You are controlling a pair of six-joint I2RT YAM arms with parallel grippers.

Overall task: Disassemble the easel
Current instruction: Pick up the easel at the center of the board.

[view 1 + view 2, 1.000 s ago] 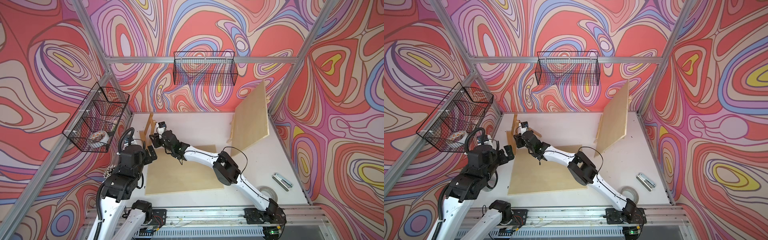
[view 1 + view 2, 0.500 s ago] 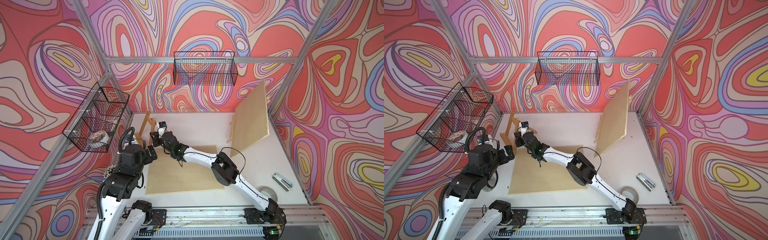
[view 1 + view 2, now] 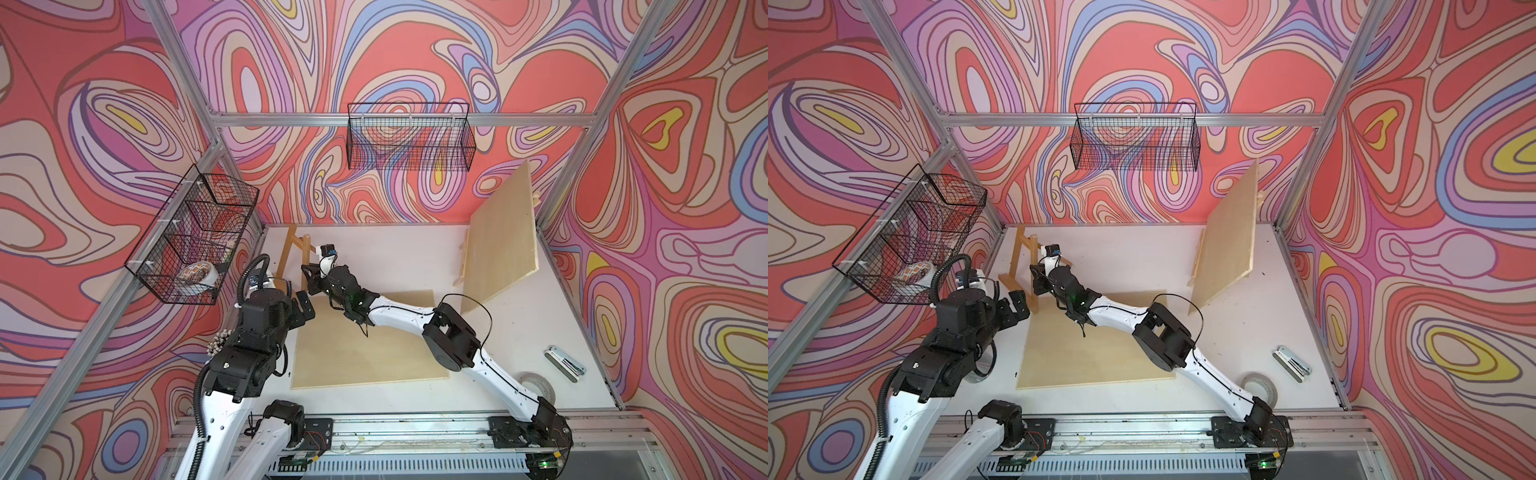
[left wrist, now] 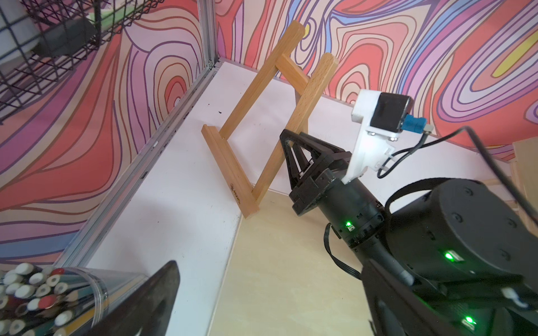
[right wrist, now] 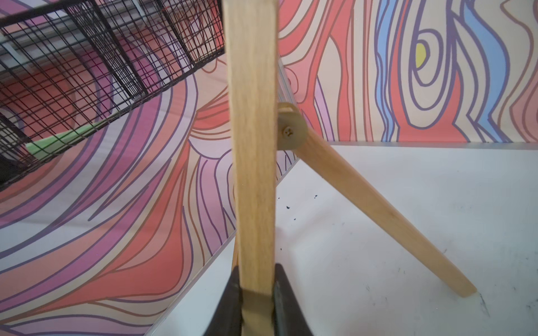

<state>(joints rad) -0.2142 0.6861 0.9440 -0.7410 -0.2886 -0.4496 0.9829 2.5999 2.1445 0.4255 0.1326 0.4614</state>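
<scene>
A small wooden easel stands at the back left corner of the table, with its ledge to the front. My right gripper is shut on its right upright, about halfway up. In the right wrist view the upright runs between the two black fingers of the right gripper. The rear leg splays out from a hinge. My left gripper hangs open just in front of the easel, holding nothing.
A flat wooden board lies mid-table under both arms. A larger board leans at the back right. A tape roll and a stapler lie front right. Wire baskets hang on the walls. A pencil cup stands by the left arm.
My right gripper has closed on the easel's upright, and the easel has turned slightly with it. The left arm has stayed put and open.
</scene>
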